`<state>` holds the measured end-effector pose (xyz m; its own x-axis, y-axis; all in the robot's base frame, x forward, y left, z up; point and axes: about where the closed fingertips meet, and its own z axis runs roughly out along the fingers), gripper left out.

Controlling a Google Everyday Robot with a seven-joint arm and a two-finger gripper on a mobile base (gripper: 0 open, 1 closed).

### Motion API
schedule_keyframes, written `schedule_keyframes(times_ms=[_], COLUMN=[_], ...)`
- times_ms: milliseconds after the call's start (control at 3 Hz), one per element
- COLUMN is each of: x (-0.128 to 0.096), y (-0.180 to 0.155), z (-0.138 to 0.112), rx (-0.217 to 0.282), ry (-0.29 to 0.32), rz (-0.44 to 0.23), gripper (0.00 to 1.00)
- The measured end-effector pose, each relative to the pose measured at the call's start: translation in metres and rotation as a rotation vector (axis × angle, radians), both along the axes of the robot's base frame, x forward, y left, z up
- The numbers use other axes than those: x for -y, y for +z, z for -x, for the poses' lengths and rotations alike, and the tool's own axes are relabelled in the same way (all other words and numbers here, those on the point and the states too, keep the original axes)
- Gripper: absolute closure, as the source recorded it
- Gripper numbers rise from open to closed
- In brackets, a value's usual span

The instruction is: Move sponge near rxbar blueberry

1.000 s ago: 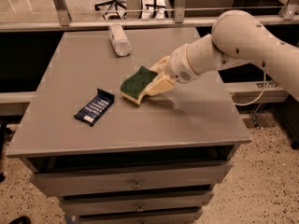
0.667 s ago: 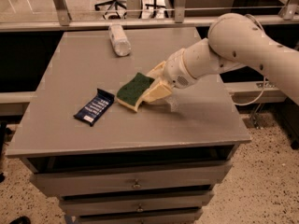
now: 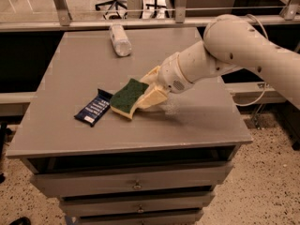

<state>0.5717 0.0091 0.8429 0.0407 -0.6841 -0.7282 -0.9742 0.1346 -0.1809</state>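
Note:
The sponge (image 3: 127,97), dark green on top over pale yellow foam, is tilted just above the grey tabletop (image 3: 79,64), its left edge close to the rxbar blueberry. The rxbar blueberry (image 3: 93,108), a flat dark blue bar with white lettering, lies on the table left of the sponge. My gripper (image 3: 149,91) reaches in from the right and is shut on the sponge's right side, its cream fingers (image 3: 153,97) above and below it.
A clear plastic bottle (image 3: 120,40) lies on its side at the back of the table. Drawers (image 3: 136,184) sit below the table's front edge. A metal rail (image 3: 140,21) runs behind the table.
My gripper has carried the sponge left and toward the front, closer to the blue bar. The bar and the bottle have not moved.

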Motion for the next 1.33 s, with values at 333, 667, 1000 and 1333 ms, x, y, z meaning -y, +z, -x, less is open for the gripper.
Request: schedule_keyframes(times_ms=[333,667,1000,1333], x=[-0.0067,-0.0086,-0.0086,-0.0047], y=[0.0025,0.0031,0.0031,0.0061], z=[0.0085,0.0121,0.0146,0.0128], rx=[-0.007,-0.010,-0.011,-0.011], ry=[0.020,0.028,0.029,0.015], rz=[-0.003,-0.001,0.002,-0.013], gripper=[0.82,0.59,0.35,0.13])
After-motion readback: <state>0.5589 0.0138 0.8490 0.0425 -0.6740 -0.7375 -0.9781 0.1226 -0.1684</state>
